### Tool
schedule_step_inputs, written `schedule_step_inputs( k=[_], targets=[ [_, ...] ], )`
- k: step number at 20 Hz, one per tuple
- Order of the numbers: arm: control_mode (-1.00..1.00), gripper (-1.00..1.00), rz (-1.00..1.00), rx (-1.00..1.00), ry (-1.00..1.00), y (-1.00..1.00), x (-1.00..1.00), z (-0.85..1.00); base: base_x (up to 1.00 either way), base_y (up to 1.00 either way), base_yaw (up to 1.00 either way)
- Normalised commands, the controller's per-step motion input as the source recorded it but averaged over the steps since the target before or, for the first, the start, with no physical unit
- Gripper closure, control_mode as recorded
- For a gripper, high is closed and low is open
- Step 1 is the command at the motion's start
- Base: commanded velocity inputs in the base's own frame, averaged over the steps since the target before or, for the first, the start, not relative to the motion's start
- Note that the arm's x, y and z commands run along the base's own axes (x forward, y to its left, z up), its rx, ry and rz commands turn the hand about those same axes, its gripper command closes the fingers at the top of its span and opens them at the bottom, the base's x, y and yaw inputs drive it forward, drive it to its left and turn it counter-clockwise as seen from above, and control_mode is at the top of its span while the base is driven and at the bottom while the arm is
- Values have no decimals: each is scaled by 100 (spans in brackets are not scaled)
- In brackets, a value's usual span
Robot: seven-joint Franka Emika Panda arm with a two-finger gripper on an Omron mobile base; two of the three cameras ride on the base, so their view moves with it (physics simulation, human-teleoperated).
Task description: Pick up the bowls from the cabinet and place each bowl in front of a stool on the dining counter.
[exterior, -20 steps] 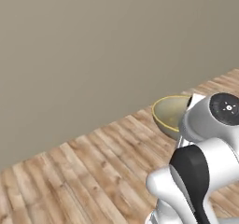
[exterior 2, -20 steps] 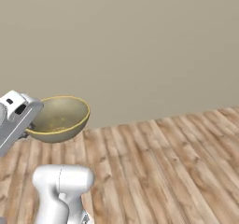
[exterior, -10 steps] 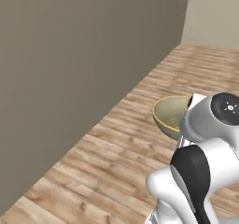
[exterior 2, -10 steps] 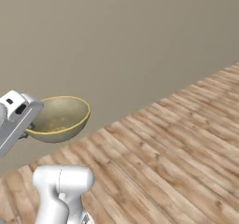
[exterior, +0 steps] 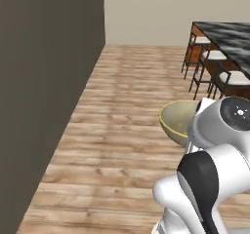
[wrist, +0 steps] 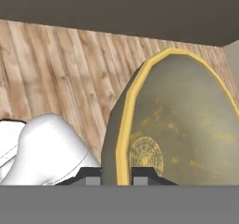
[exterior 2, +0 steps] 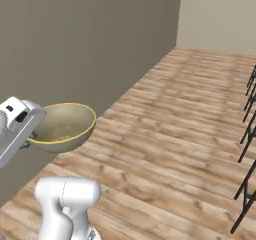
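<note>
The base has been turned: stools (exterior: pixel 218 69) and dining counter (exterior: pixel 229 35) now appear far right; a bowl (exterior 2: pixel 64 127) stays pinched by its rim in the closed gripper (wrist: pixel 123 175).

the white arm rises from the base, folded at a dark elbow joint, with the wrist held level above the floor. the gripper (wrist: pixel 116 175) is clamped on the rim of a bowl (exterior 2: pixel 65 126), one fingertip on each side of the wall.
</note>
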Motion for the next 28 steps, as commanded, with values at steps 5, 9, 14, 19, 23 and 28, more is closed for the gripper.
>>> schedule_step_inputs(
  k=[5, 9, 14, 19, 23, 28],
  targets=[
    [100, 100, 0, 0, 0, 0, 0, 0, 100, 44, -64],
    [100, 100, 0, 0, 0, 0, 0, 0, 100, 55, -66],
    [100, 100, 0, 0, 0, 0, 0, 0, 100, 63, -65],
    [100, 100, 0, 0, 0, 0, 0, 0, 100, 66, -67],
    [100, 100, 0, 0, 0, 0, 0, 0, 100, 71, -68],
    [100, 100, 0, 0, 0, 0, 0, 0, 100, 76, -67]
  ],
)
